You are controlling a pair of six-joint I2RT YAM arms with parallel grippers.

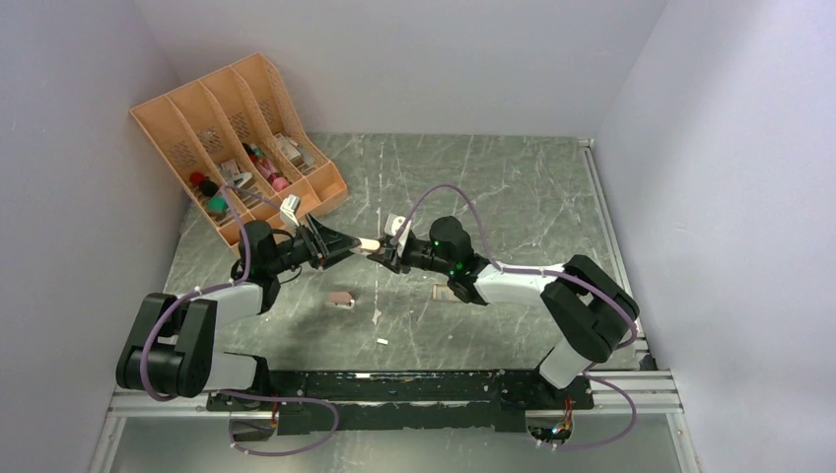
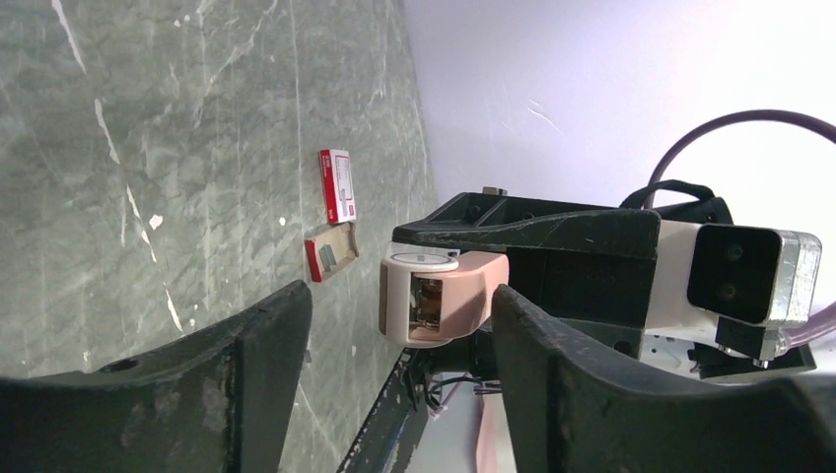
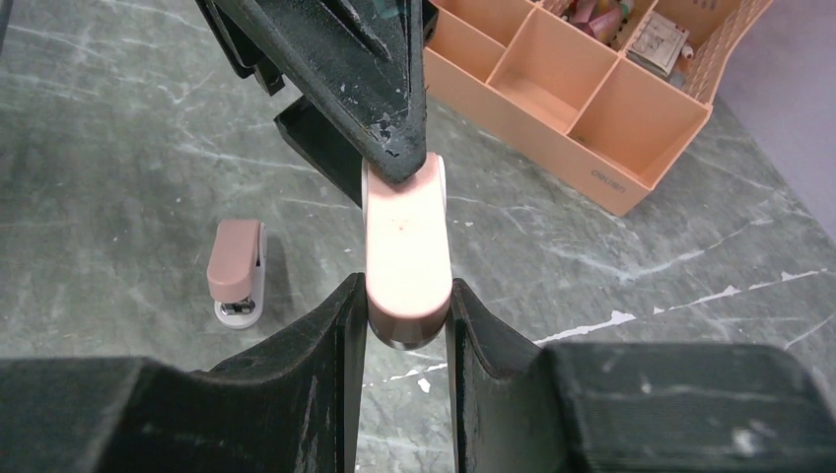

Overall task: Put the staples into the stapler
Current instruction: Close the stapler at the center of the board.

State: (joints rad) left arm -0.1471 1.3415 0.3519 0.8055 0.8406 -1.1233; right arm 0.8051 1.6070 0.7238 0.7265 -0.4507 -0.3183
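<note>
Right gripper (image 3: 404, 296) clamps the stiff, likely slick pink stapler (image 3: 407, 236) by its flat sides; left gripper (image 2: 399, 296), jaws parted, straddles its free end.

Grey-green marbled table (image 1: 522, 197): orange organizer (image 1: 168, 118) far-left corner, pink stapler (image 1: 341, 299) mid, red-and-white staple box (image 2: 336, 185) beside grey tray (image 2: 330, 252).

An orange plastic desk organiser (image 3: 631, 148) sits askew at the far left corner of the grey marbled table (image 1: 522, 187). Its long slots hold small stationery: red and green round pieces, something pink, little boxes. A white fleck (image 1: 383, 341) lies toward the near edge. Plain white walls (image 1: 444, 59) enclose the table.
</note>
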